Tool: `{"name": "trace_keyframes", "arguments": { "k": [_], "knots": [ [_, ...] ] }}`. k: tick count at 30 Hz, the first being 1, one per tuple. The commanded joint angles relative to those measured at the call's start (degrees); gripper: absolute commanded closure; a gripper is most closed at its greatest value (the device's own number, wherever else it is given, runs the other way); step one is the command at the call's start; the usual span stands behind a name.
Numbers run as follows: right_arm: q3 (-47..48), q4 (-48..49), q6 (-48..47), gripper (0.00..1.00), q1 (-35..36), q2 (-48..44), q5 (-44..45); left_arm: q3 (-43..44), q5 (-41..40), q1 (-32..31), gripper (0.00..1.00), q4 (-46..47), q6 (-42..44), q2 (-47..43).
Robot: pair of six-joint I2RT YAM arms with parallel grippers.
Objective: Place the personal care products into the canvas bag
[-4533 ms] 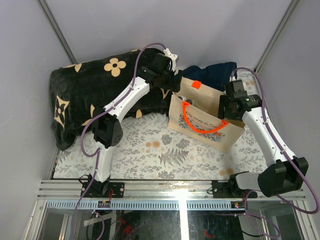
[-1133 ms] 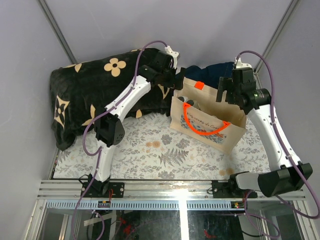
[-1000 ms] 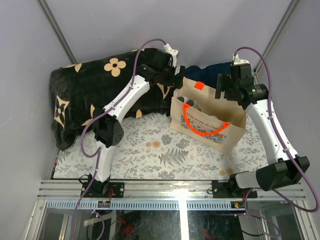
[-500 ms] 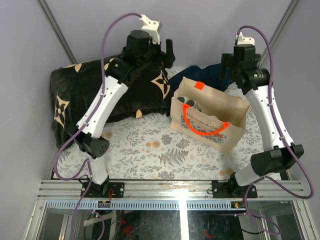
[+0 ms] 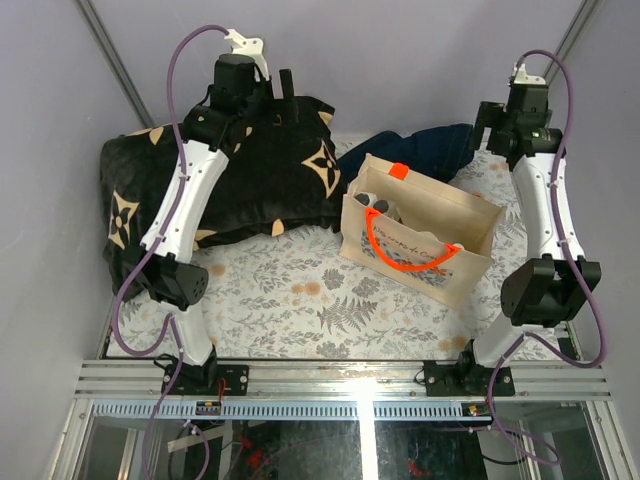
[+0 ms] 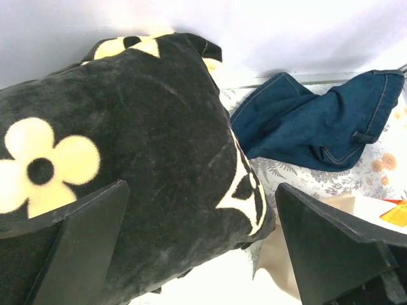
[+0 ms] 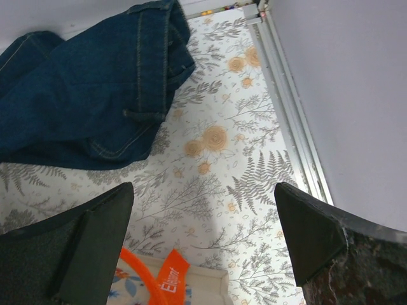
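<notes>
The canvas bag stood upright on the floral-covered bench, right of centre. Its mouth was open, its orange loop handle draped down the near side, and an orange tab sat at the far rim. Inside the mouth, at the bag's left end, the personal care products showed as a small cluster of dark caps and pale bodies. The top view did not show how many there were or which was which.

The left arm reached high over the far left of the bench. The left fingers were spread wide with nothing between them, above the black blanket with cream flower motifs, heaped at the far left. The left wrist view took in the blanket's edge, the blue denim cloth just beside it, and a beige corner of the bag at lower right.

The right arm reached toward the far right corner. The right fingers were likewise wide apart and empty, over floral bench between the denim cloth and the aluminium rail along the bench's edge. The bag's handle and tab showed at the bottom of the right wrist view.
</notes>
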Motion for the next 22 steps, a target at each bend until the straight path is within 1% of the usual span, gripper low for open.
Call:
{"name": "trace_keyframes", "arguments": {
  "k": [1,13,22],
  "knots": [
    [0.1,3.4,-1.4,0.01,-2.2,0.0,-3.5,-0.8,-0.7,-0.6,0.00,0.5,0.0,-0.3],
    [2.7,2.5,-2.1,0.01,-3.3,3.1,-4.2,-5.6,-2.8,-0.6,0.00,1.9,0.1,-3.0],
    [3.1,2.1,-2.9,0.01,-3.3,3.9,-3.1,-5.5,-3.6,-0.7,0.00,2.6,0.6,-2.9]
  ]
}}
